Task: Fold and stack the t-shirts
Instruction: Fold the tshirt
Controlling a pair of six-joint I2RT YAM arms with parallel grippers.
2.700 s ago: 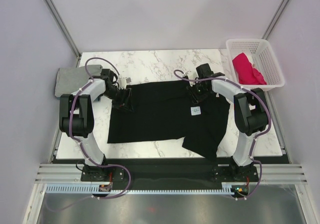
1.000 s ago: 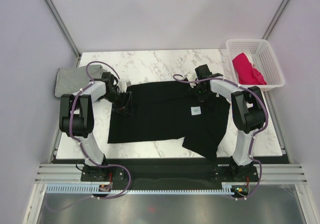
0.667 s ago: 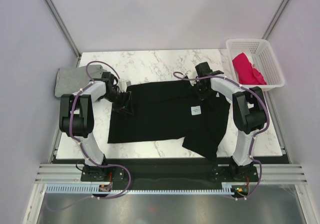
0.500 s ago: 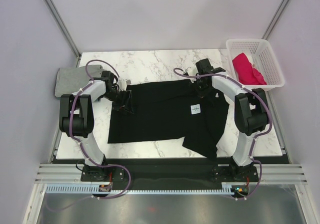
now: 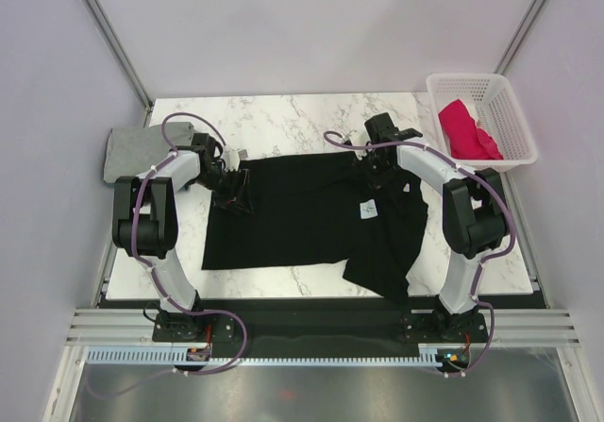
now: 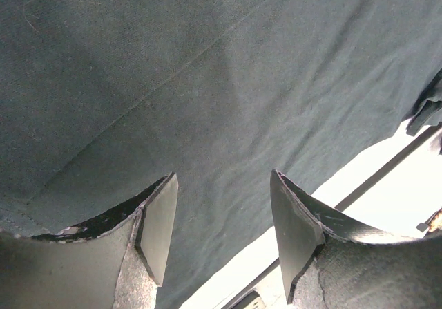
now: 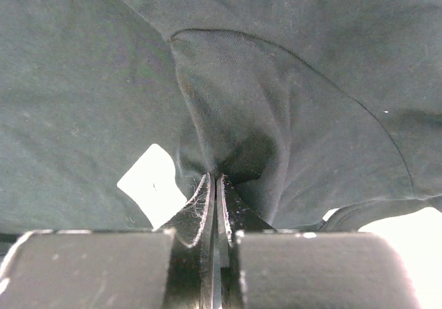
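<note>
A large black t-shirt (image 5: 302, 219) is spread mostly flat, well left of the white basket (image 5: 472, 77), with its small white label (image 5: 368, 211) showing and its near corner bunched. A crimson-pink t-shirt (image 5: 465, 129) is crumpled inside the basket. A grey t-shirt (image 5: 132, 150) is laid compactly farthest from it.

L jaws apart, R jaws pinched

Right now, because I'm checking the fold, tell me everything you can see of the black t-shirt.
The black t-shirt, large soft matte cloth, lies mostly flat on the marble table, a small white label on top. Its near right part is rumpled. The right gripper is shut on a pinch of its cloth near the label; the left gripper is open at its left edge.
</note>
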